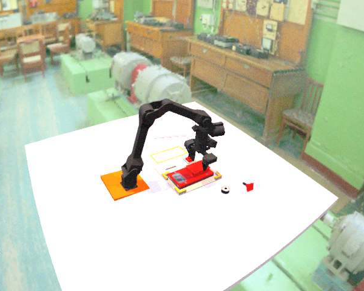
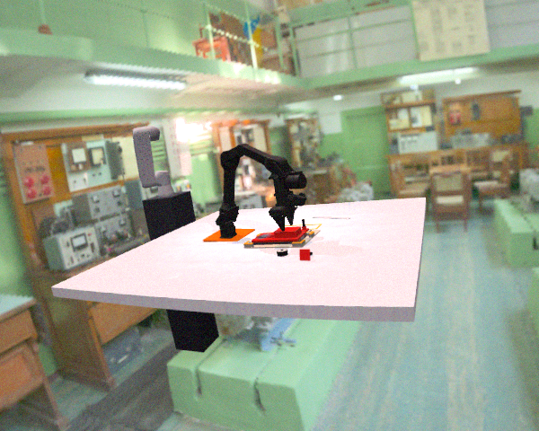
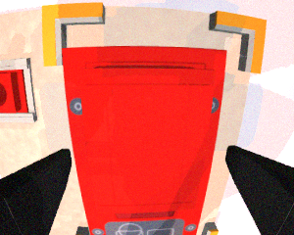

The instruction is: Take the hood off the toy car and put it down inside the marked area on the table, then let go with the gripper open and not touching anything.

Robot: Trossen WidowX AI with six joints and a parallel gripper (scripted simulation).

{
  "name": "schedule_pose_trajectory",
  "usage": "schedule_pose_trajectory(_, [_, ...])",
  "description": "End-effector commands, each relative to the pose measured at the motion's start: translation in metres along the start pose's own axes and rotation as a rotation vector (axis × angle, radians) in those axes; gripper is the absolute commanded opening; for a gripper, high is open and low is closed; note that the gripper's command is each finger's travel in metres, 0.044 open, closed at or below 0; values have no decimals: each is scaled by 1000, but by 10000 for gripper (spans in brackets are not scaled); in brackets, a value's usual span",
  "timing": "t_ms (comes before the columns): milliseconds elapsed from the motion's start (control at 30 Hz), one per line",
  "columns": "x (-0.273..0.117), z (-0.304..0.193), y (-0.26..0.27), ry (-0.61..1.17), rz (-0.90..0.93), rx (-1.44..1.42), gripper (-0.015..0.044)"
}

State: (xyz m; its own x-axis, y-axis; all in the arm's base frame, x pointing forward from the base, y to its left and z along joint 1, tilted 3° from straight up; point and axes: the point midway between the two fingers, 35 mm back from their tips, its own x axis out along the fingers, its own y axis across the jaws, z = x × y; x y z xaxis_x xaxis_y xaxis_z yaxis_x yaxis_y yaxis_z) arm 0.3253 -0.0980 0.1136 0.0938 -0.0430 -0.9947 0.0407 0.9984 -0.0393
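The toy car (image 1: 190,180) (image 2: 266,240) is a flat red body on a pale board. Its hood (image 1: 195,169) (image 2: 288,233) (image 3: 147,142) is a raised red block towards the end away from the arm's base, seated on the body. My gripper (image 1: 198,164) (image 2: 287,226) (image 3: 151,156) is wide open and empty, pointing down low at the hood. In the wrist view one finger shows on each side of the car; contact and exact fingertip height cannot be told. The marked area is a yellow outline (image 1: 165,151) on the table beyond the board, with nothing inside it.
Yellow corner brackets (image 1: 180,190) (image 3: 257,46) surround the car. A small red piece (image 1: 188,159) (image 3: 12,93) with a black peg sits in a white frame beside it. A black-and-white wheel (image 1: 225,189) (image 2: 282,252) and a red block (image 1: 249,187) (image 2: 304,254) lie on the table.
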Motion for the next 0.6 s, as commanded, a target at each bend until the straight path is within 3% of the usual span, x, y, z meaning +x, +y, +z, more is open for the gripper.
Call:
schedule_pose_trajectory(0, [3, -2, 1, 5, 7, -2, 440])
schedule_pose_trajectory(567, [11, -2, 1, 5, 7, -2, 440])
